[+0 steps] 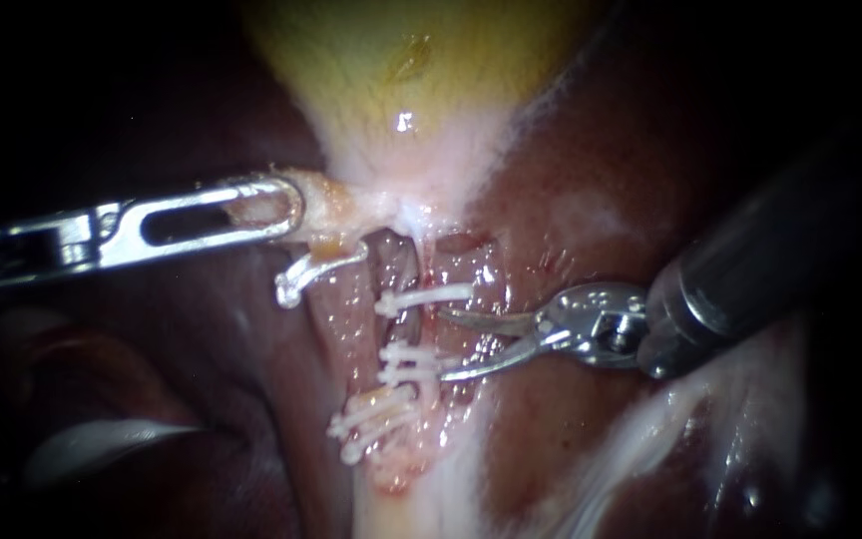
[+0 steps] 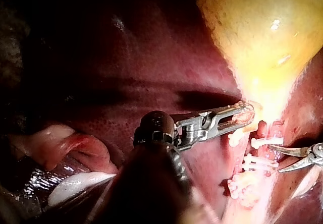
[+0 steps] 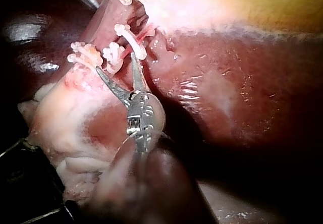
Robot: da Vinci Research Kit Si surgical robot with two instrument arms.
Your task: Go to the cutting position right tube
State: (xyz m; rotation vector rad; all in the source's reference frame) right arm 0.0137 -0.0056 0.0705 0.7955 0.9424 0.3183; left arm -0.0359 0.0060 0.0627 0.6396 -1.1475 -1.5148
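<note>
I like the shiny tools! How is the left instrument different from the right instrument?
The left instrument has wide, slotted jaws; the right instrument has thin, curved, pointed blades. The left one's end effector is shut on pale tissue at the gallbladder's narrow end; the right one's is open, holding nothing, beside the white clips. Both are shiny metal.

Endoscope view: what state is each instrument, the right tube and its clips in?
Left instrument, tool shut on the gallbladder at its narrow end.
Right instrument, blades open beside the clips.
Right tube, clipped, uncut.
Clips, closed across the tube.
</note>
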